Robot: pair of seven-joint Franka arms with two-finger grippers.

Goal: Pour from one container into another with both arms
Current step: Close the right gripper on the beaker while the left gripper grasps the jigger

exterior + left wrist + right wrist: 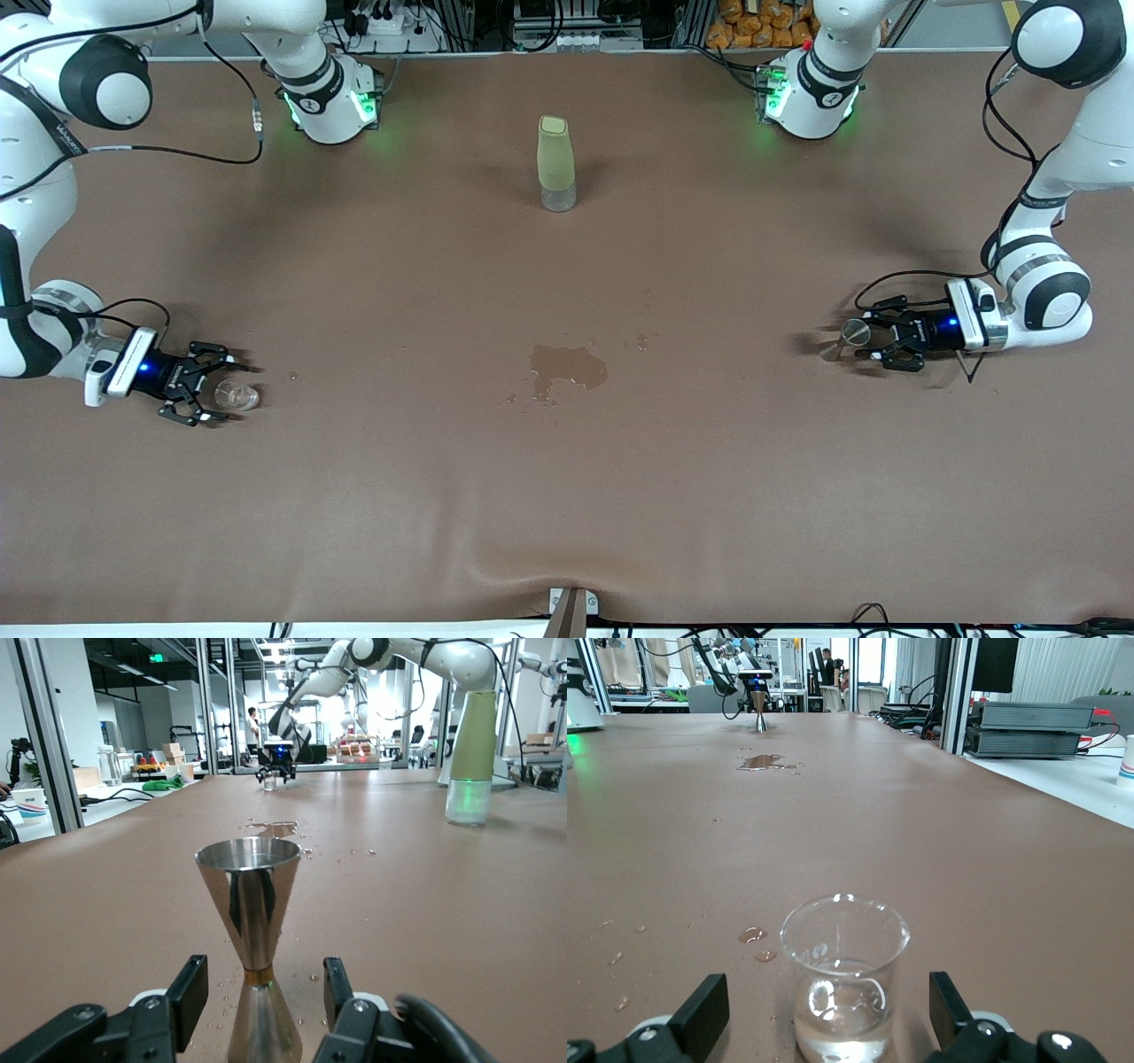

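The steel jigger [854, 333] [251, 904] stands upright on the table at the left arm's end. My left gripper [866, 337] [263, 994] is low around its narrow waist, open, with a gap between each finger and the metal. At the right arm's end the clear glass cup [238, 394] [843, 979] stands upright with a little clear liquid in its bottom. My right gripper [220, 387] [826, 1010] is at table height on either side of it, open wide, and its fingers [702, 1013] stay well off the glass.
A tall pale-green bottle [556, 164] [470, 753] stands mid-table toward the robots' bases. A wet puddle [568, 367] with small droplets lies mid-table, nearer the front camera than the bottle. Brown cloth covers the whole table.
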